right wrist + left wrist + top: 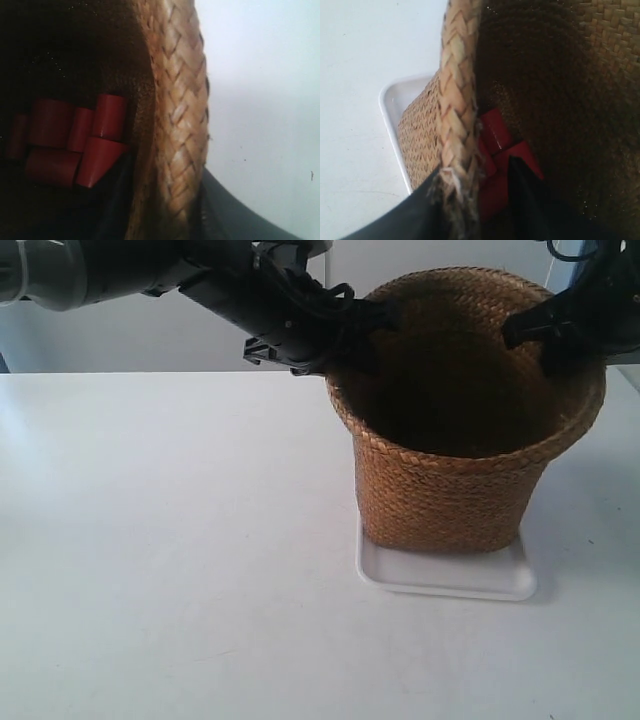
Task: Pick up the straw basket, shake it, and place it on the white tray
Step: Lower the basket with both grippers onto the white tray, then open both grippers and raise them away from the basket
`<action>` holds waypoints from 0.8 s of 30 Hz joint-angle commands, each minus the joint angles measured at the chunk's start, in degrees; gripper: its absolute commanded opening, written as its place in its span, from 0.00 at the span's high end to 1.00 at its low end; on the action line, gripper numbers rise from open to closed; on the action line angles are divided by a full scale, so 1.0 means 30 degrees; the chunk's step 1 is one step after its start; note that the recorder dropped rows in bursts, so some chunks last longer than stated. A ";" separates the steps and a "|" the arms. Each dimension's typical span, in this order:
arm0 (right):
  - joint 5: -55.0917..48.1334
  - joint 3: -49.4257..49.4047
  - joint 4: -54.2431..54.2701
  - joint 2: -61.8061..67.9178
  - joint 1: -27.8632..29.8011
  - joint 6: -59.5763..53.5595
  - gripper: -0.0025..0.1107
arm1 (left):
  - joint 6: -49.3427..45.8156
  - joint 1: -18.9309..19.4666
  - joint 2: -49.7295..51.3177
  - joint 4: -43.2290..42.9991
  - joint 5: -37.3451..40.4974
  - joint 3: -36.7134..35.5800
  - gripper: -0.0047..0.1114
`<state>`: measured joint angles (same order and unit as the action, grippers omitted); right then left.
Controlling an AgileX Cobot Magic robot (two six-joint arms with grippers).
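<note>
The straw basket point(450, 490) stands upright on the white tray point(450, 585), its rim wider than the tray. The arm at the exterior view's left reaches its gripper point(350, 325) over the basket's left rim. In the left wrist view the basket's braided rim point(457, 75) runs between the left gripper's point(475, 167) fingers. The outer finger touches it, while a gap shows beside the inner finger. The tray's corner point(395, 100) shows below. The right gripper point(167, 165) sits partly open over the opposite rim point(182, 100), with the arm at the exterior view's right point(540, 335).
Several red plastic pieces point(95, 145) lie on the basket's dark floor, also visible as red shapes point(495, 130) in the left wrist view. The white table point(170, 540) stretches around the tray, with a pale wall behind it.
</note>
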<state>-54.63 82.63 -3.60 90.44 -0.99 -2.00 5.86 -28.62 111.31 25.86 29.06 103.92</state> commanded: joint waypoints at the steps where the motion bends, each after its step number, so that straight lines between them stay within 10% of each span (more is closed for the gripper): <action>1: 0.0238 -0.0004 -0.0003 -0.0003 0.0020 -0.0050 0.60 | -0.0230 -0.0243 -0.0185 0.0802 -0.0244 0.0295 0.55; 7: 0.0949 -0.0004 -0.0005 -0.0003 0.0020 -0.0231 0.37 | -0.0984 -0.0243 -0.0185 0.0802 -0.0545 0.0295 0.46; 24: 0.2514 -0.0004 -0.0797 -0.0805 0.0020 -0.0270 0.29 | -0.1060 -0.0243 -0.0548 0.0205 -0.0968 0.1592 0.28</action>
<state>-48.57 82.63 -5.21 89.48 -0.99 -2.13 3.37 -28.86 111.21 26.32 26.34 107.27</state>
